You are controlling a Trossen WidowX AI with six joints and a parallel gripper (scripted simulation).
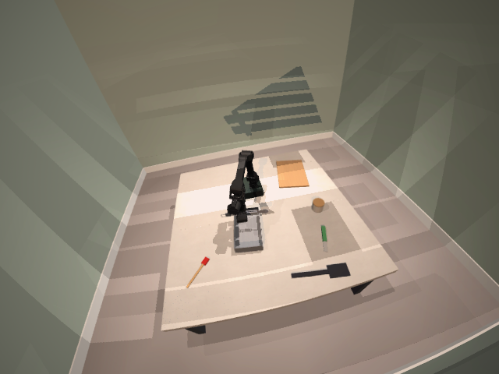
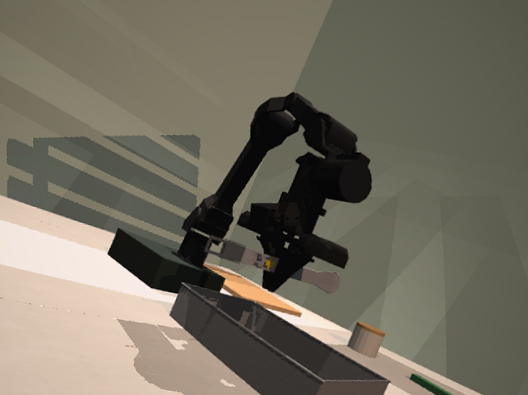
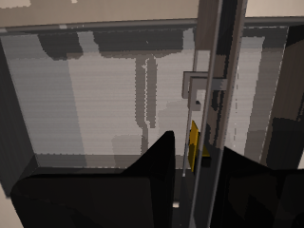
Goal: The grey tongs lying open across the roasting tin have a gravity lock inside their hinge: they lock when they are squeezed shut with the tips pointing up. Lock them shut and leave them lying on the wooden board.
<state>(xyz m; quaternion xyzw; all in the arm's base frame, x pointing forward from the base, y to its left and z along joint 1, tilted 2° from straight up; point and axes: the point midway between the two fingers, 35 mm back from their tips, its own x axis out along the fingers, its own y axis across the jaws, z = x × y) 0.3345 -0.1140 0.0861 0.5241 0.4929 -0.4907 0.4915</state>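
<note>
Exterior view: hand point(image 2: 272, 284) point(image 3: 180, 137) grips grey tongs point(image 2: 234, 251) point(image 3: 234, 52); no legible writing.

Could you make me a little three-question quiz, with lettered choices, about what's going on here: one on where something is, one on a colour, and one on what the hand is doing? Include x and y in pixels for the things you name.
1. Where are the tongs?
A) flat on the wooden board
B) up above the roasting tin
C) beside the spatula

2. What colour is the knife's handle?
A) red
B) yellow
C) green

3. How is the robot's hand?
A) shut on the tongs
B) open wide
C) shut on nothing

Answers:
1: B. The exterior view shows the grey tongs point(image 2: 321, 280) point(image 3: 233, 62) raised over the rim of the roasting tin point(image 1: 248, 248) point(image 2: 246, 365).
2: C. The knife point(image 1: 323, 234) point(image 2: 431, 387) has a green handle.
3: A. The wrist view shows the tongs between the two fingers of the hand point(image 3: 199, 142).
</note>
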